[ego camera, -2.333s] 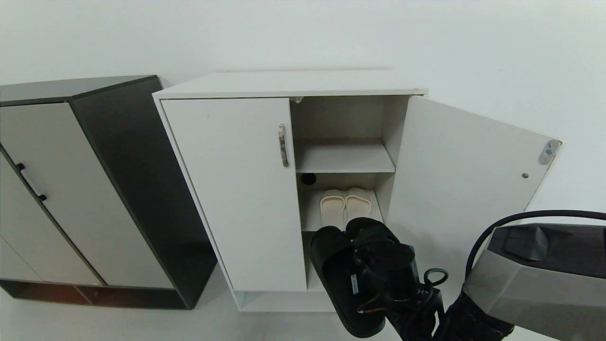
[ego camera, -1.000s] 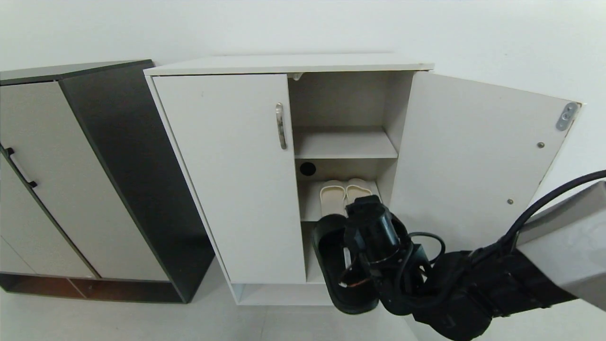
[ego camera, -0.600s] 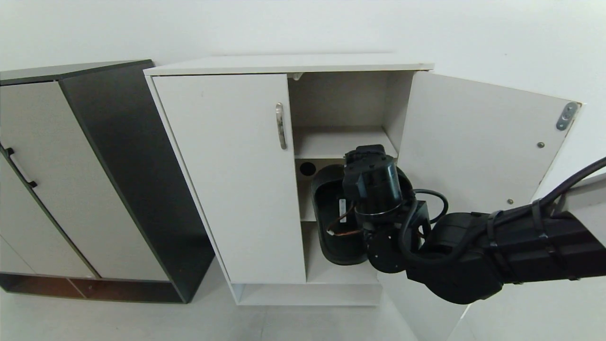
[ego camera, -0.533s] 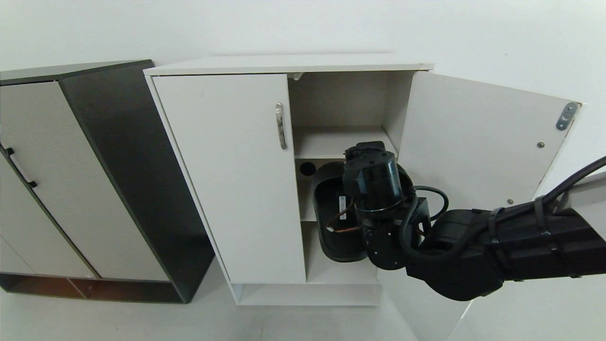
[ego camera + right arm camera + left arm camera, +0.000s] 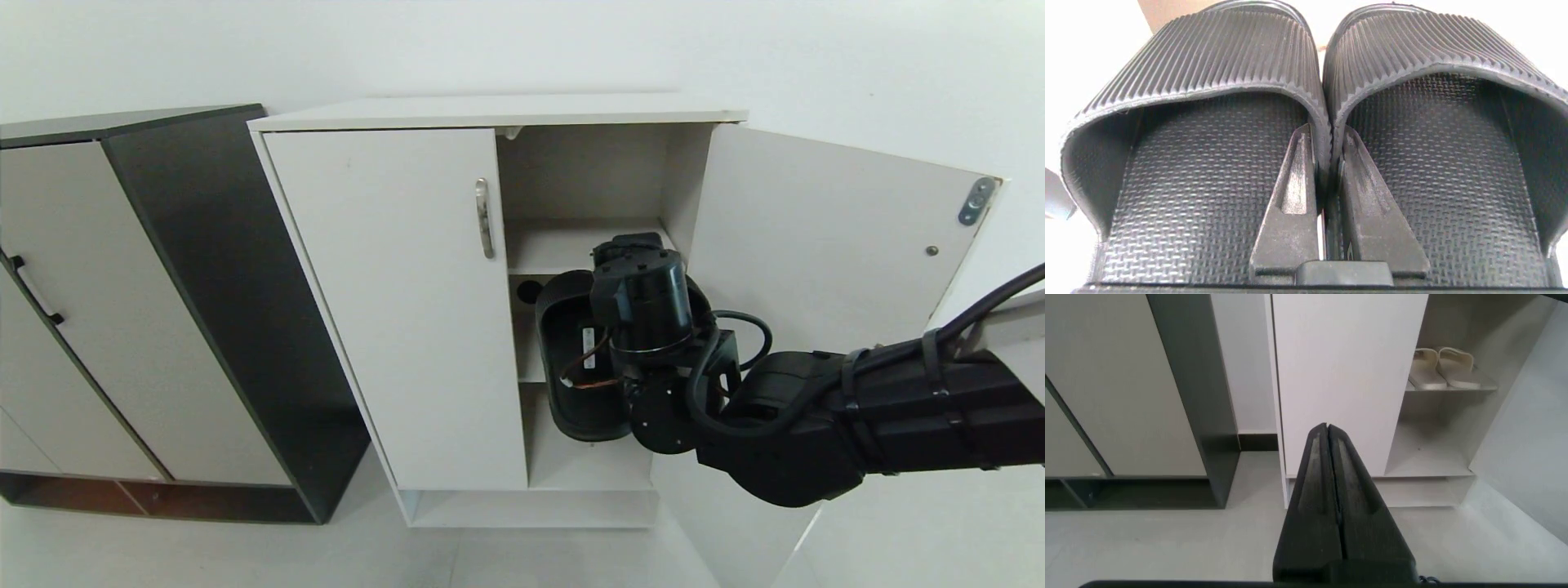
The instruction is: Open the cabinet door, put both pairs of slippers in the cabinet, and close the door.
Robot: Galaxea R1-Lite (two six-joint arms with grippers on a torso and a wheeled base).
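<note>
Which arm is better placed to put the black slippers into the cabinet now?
Right. The right gripper is shut on the black slippers, at the open cabinet bay. The left gripper is shut, empty and farther back.

1. In the head view the right arm (image 5: 857, 433) and the black slippers (image 5: 571, 367) cover most of the cabinet's (image 5: 392, 310) middle shelf (image 5: 528, 363); we cannot tell what lies there.
2. The arm hides part of the open door.
3. The right wrist view cuts off the slippers' near ends.
4. The picture's left edge cuts the dark cabinet (image 5: 204, 286).
</note>
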